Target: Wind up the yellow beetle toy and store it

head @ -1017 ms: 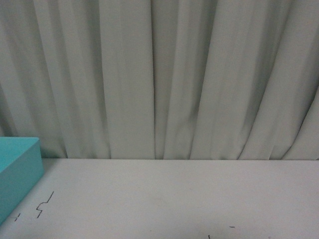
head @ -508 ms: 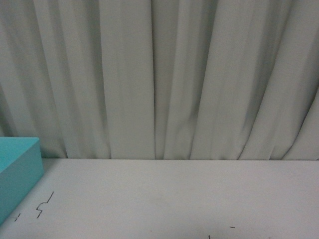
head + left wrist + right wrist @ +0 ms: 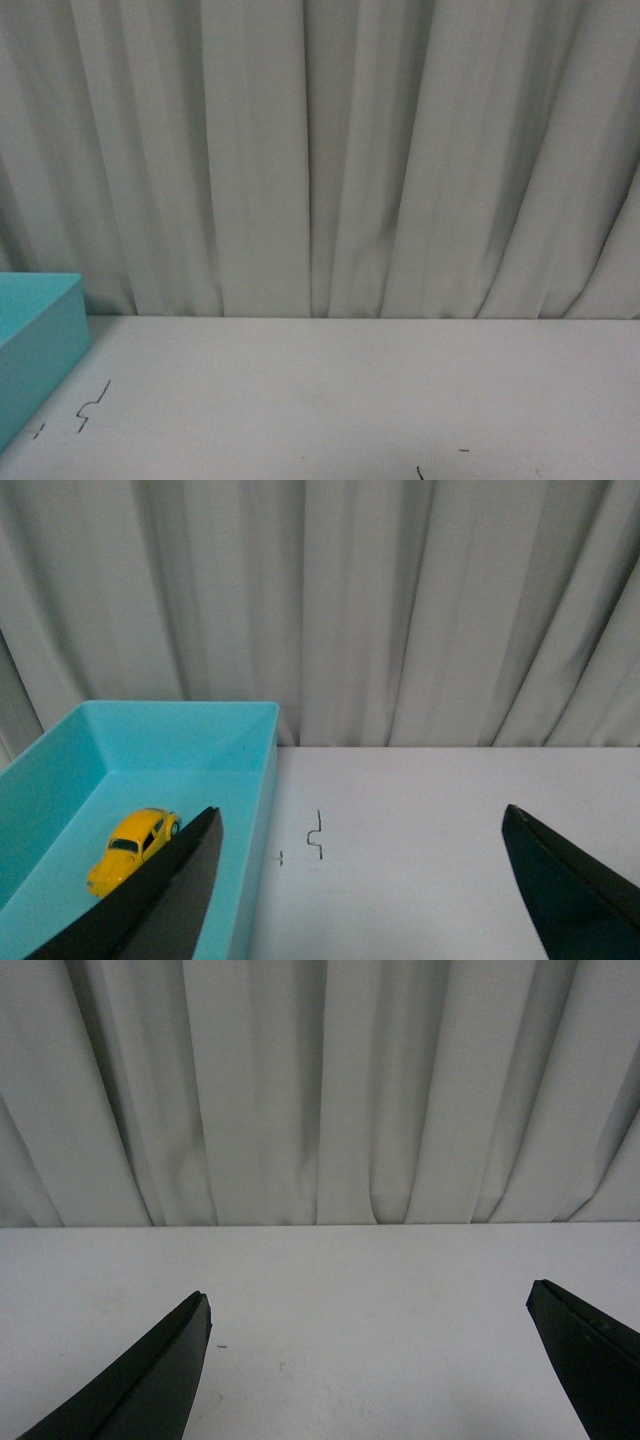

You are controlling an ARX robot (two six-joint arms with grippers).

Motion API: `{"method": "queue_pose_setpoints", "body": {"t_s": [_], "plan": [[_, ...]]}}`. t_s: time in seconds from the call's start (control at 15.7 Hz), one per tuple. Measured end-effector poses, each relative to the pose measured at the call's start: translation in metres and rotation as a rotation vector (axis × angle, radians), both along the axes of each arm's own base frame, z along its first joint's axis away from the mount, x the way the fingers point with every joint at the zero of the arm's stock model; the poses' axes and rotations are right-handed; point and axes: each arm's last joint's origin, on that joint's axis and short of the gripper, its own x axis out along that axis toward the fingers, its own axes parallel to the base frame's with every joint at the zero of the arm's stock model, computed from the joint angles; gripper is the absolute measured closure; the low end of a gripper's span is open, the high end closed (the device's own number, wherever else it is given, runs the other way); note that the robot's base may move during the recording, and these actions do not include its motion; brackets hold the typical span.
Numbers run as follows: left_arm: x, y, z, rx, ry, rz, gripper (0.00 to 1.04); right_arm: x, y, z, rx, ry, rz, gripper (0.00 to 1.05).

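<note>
- At far left of the scene, an open turquoise plastic bin (image 3: 235,780) sits on the white tabletop (image 3: 420,820); the front view shows only its far right corner (image 3: 35,345) and part of its right wall, at that picture's left edge.
- Inside that bin lies the small glossy yellow beetle toy (image 3: 132,849) with dark windows. It rests on the bin floor, on its wheels as far as can be seen, apart from the bin walls.
- Toy long axis: runs diagonally across the bin floor. Which end is the front cannot be told with certainty.
- Left gripper (image 3: 365,890): jaws spread wide, nothing held. One dark finger (image 3: 160,900) overlaps the bin in the wrist view and sits just beside the toy in the picture; contact is not visible. The other finger (image 3: 575,890) is over bare tabletop.
- Key relation: the toy lies to the left of the left gripper's centre line, low in the bin. The left arm is judged the nearer one.
- Thin black pen marks (image 3: 317,835) are on the tabletop just right of the bin.
- Right gripper (image 3: 370,1370): jaws also spread wide and empty, over bare tabletop, with a pleated grey-white curtain (image 3: 320,1090) behind. Neither bin nor toy appears in its view.
- Judgement: storage appears complete; winding cannot be confirmed from these views.
</note>
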Motion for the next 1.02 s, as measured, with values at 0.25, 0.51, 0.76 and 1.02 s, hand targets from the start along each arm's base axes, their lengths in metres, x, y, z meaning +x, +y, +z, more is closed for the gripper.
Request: {"method": "queue_pose_setpoints", "body": {"t_s": [0.25, 0.51, 0.76, 1.02], "plan": [[0.0, 0.0, 0.0, 0.0, 0.0, 0.0, 0.07, 0.0, 0.0, 0.0, 0.0, 0.0, 0.0, 0.07], [0.0, 0.0, 0.0001, 0.0, -0.001, 0.0, 0.07, 0.0, 0.0, 0.0002, 0.0, -0.002, 0.0, 0.07], [0.0, -0.0001, 0.0, 0.0, 0.0, -0.001, 0.07, 0.0, 0.0, -0.0001, 0.0, 0.001, 0.0, 0.07], [0.0, -0.0001, 0.0, 0.0, 0.0, -0.001, 0.07, 0.0, 0.0, 0.0001, 0.0, -0.001, 0.0, 0.07]]}}
